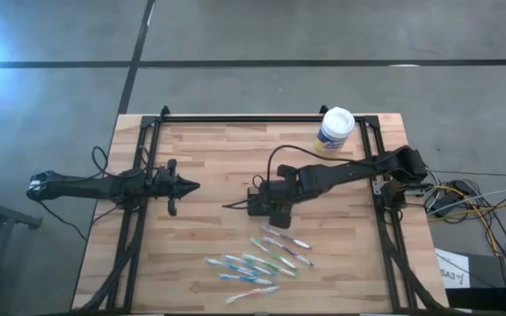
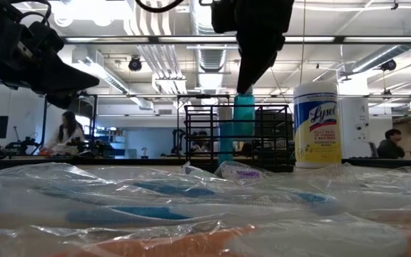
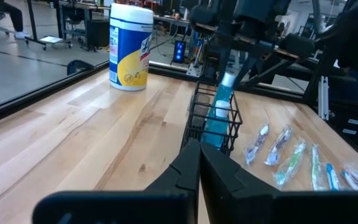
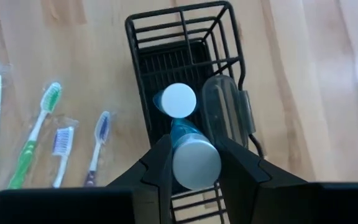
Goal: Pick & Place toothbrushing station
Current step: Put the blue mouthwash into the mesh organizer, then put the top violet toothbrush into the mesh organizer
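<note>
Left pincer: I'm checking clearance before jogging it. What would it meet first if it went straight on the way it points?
Probably the black wire toothbrush holder, dead ahead of the shut left pincer; depth is unclear.

White-lidded canister (image 2: 315,123) at the far edge of the worktop, yellow label with blue brand name "Lysol", smaller print beneath illegible, white tag (image 1: 453,274) beside the worktop, marking unclear

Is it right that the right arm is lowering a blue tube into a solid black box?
Not quite: the holder is an open black wire basket, as the right wrist view shows. The right gripper does hold a blue tube over it.
</note>
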Controlling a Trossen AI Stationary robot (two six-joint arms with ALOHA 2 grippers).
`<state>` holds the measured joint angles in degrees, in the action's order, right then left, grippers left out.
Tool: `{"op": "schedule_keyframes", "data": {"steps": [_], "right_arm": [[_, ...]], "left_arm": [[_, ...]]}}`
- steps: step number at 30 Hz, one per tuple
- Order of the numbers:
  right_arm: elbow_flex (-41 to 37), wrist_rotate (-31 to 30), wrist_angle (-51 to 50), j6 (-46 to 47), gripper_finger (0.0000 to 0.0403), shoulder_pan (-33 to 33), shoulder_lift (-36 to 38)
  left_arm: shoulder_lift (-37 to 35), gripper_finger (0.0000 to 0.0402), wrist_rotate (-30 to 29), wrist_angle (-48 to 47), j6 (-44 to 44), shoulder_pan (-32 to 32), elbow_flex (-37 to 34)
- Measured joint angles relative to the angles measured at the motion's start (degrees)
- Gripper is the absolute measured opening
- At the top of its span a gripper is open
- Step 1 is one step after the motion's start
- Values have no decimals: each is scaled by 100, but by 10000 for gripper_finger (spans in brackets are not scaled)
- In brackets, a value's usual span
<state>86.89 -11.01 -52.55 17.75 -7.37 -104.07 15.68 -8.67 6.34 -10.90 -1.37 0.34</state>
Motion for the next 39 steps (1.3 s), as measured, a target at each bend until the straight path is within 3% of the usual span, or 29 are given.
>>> {"op": "schedule_keyframes", "data": {"steps": [31, 39], "right_arm": [[-774, 501, 848, 161, 93, 250, -35], [-774, 512, 865, 67, 147, 255, -35]], "left_arm": [[-1, 12, -4, -104, 53, -2, 0], [0, 12, -4, -105, 57, 0, 0]]}}
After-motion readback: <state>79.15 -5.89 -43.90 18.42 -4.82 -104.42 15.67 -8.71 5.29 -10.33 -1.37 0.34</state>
